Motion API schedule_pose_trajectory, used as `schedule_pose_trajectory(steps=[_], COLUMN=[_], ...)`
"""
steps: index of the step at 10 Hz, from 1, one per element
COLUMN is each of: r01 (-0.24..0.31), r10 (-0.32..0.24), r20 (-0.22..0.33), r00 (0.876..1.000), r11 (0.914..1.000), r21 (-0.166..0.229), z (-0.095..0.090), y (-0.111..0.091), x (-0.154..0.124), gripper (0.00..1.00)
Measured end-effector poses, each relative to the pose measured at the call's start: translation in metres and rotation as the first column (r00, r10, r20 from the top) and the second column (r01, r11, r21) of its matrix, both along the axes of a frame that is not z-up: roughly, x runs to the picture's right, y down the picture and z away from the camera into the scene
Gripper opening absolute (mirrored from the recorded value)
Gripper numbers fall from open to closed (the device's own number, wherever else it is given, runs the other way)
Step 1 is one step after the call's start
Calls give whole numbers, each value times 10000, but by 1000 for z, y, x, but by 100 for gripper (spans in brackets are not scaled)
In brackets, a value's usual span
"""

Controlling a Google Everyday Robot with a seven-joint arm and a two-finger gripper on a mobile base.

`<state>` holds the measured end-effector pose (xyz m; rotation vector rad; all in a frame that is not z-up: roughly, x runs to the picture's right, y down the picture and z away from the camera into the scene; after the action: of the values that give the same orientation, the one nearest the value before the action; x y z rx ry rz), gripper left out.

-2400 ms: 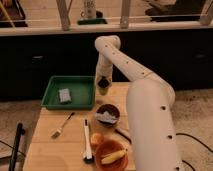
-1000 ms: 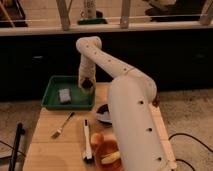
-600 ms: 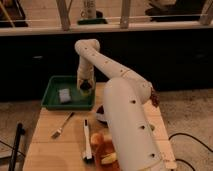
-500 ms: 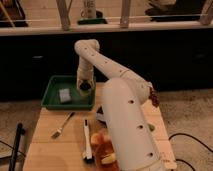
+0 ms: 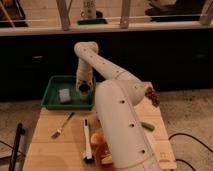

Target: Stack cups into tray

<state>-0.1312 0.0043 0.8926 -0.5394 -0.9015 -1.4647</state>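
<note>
One thin black bar (image 5: 18, 144) leans at the far left, just off the near left corner of the wooden table (image 5: 50, 150). On the table's far left part lies the green tray (image 5: 49, 96), with a pale block (image 5: 64, 95) resting inside it, a little left of its middle. Nearer, on the bare wood, a fork (image 5: 62, 125) lies at a slant. Over the right end of the tray hangs the gripper (image 5: 83, 89), pointing down, and the small olive-green cup (image 5: 84, 92) with its dark inside sits right at its tip, within the tray's rim. Whether the gripper is clamped on the cup or loose around it I cannot tell, nor whether the cup touches the tray floor. Near of that, a white-handled brush (image 5: 86, 141) lies lengthwise, and just to its right an orange bowl (image 5: 98, 150) peeks out from behind the big white arm (image 5: 115, 115). Right of the arm lie a small green piece (image 5: 146, 126) and, farther back at the table's right edge, a brownish clump (image 5: 151, 95).
</note>
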Motion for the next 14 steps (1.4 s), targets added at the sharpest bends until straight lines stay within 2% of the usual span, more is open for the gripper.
schedule_pose_trajectory(steps=[2, 4, 7, 8, 14], r01=[21, 33, 61, 98, 263], r10=[-21, -33, -59, -96, -254], r20=[54, 118, 235, 269, 363], r00=[10000, 9999, 9997, 9996, 9990], r11=[10000, 10000, 9999, 9999, 9994], r21=[-39, -71, -94, -96, -223], z=[0, 0, -1, -1, -2], y=[0, 0, 0, 0, 3], x=[-3, -3, -7, -9, -13], gripper=[25, 48, 76, 80, 80])
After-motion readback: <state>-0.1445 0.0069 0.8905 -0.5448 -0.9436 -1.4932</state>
